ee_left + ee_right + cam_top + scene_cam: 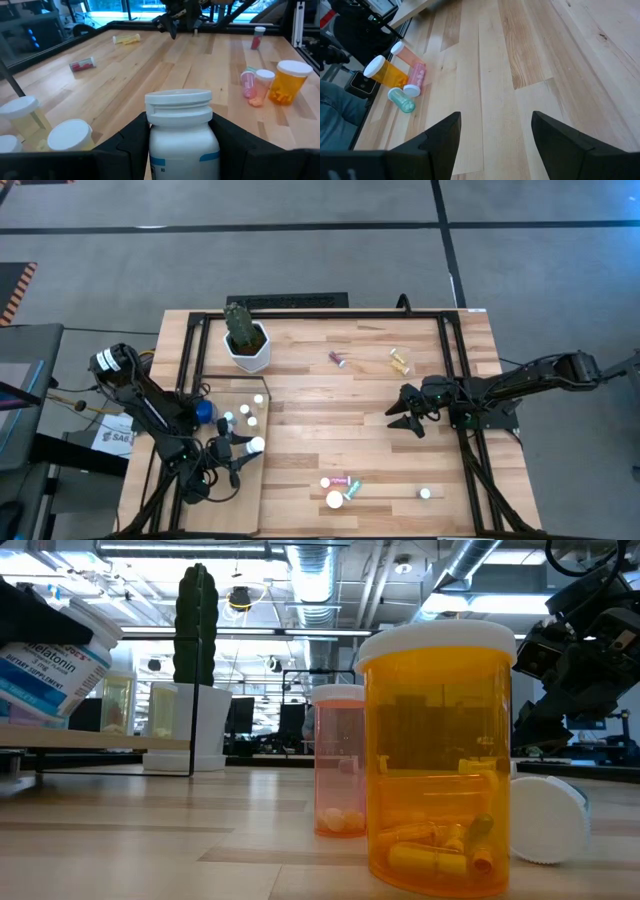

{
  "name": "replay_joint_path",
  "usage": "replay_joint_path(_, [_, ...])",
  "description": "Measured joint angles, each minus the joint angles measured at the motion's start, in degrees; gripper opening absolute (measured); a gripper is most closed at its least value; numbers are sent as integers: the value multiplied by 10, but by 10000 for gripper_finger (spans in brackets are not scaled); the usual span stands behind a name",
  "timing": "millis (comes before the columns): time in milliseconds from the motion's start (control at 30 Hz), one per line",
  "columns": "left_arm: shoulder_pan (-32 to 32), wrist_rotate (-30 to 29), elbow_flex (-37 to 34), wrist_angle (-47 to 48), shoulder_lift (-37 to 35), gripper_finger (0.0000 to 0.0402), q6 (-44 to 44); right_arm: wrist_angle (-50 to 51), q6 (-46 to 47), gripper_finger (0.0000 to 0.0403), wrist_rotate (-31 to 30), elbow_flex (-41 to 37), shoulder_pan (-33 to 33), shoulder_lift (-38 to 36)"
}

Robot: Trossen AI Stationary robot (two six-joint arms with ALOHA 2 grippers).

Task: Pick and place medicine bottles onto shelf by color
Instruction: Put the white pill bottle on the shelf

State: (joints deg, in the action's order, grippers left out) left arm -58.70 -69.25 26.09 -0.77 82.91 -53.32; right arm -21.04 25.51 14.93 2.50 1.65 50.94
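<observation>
A white-capped white bottle (182,131) sits clamped in the left pincer (181,145) at the shelf's (232,515) three o'clock edge; the right pincer (495,145) gapes wide.

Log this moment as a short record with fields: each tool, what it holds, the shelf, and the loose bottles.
left tool: shut on a white bottle with a blue-edged label, over the shelf
right tool: open, empty, above bare tabletop on the right side
shelf: pale board at the table's left front; several white-capped bottles stand on it
front cluster: amber bottle upright, pink bottle upright, a green one lying
far bottles: three lying toward the back
plant pot: white, holds a cactus
</observation>
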Motion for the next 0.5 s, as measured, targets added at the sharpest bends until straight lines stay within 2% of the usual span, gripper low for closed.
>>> replay_joint_path(500, [0, 4, 0, 1, 0, 152, -2, 0, 0, 265, 0, 0, 0, 0])
